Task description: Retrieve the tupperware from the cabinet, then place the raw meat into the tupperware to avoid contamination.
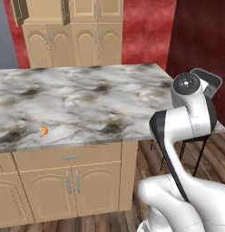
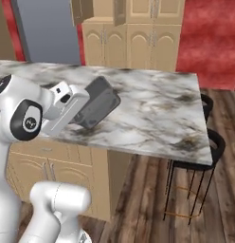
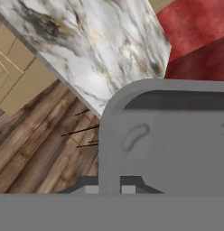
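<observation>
Pincer [image 3: 109, 188] clamped, arm raised

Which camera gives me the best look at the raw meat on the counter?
The left base view: the raw meat lies in plain sight as an orange crescent near the marble counter's front edge. In the right base view the arm covers that area; the hand view looks elsewhere.
</observation>
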Controlling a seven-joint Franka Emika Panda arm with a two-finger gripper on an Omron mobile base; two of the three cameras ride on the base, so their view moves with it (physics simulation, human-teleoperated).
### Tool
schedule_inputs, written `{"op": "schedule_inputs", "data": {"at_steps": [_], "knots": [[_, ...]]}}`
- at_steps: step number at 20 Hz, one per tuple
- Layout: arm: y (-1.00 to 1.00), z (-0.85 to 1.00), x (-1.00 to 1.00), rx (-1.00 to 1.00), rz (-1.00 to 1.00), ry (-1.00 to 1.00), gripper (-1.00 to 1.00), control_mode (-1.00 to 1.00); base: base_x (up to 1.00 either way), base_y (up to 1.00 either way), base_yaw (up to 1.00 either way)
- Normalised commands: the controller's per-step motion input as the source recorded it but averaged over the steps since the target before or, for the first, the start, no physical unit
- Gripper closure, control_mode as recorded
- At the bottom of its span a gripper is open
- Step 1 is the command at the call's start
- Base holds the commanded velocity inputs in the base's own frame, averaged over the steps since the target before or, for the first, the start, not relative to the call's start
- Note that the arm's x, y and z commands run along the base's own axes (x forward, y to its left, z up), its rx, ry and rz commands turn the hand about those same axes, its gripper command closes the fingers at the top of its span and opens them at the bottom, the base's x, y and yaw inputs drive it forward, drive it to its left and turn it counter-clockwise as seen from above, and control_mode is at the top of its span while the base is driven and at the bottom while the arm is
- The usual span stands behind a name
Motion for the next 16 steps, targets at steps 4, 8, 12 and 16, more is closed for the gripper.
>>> {"op": "schedule_inputs", "data": {"at_steps": [4,8,12,16], "knots": [[0.0,0.0,0.0,0.0,0.0,0.0,1.0,1.0,0.59,0.35,-0.31],[0.0,0.0,0.0,0.0,0.0,0.0,1.0,1.0,0.45,0.4,-0.31],[0.0,0.0,0.0,0.0,0.0,0.0,1.0,1.0,0.2,0.58,-0.26],[0.0,0.0,0.0,0.0,0.0,0.0,1.0,1.0,-0.08,0.77,-0.19]]}}
